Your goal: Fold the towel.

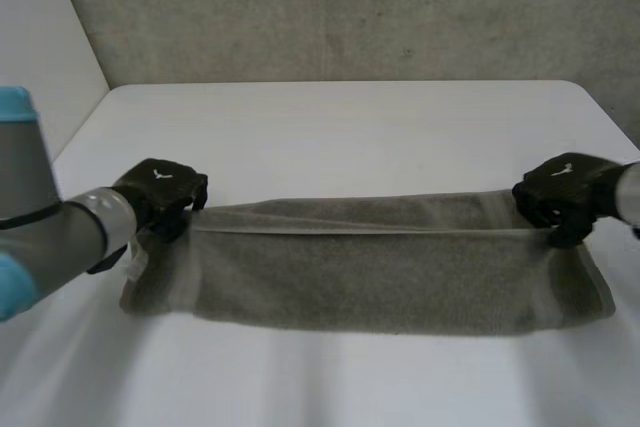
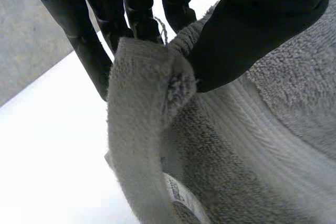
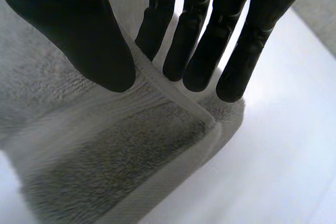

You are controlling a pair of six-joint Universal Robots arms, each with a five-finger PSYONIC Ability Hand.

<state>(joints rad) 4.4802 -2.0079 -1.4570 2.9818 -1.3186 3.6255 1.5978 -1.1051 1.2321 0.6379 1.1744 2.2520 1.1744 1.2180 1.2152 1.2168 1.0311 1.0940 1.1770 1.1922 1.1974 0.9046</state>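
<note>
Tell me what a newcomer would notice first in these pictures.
A long grey towel lies across the white table, one long edge pulled straight between two black hands. The left hand pinches one end of that edge, and the right hand pinches the other. In the left wrist view, a small label shows below the pinched corner.

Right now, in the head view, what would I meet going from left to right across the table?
In order: left arm → left hand, pinching a cloth corner → towel, stretched out lengthwise → right hand, pinching the opposite end.
</note>
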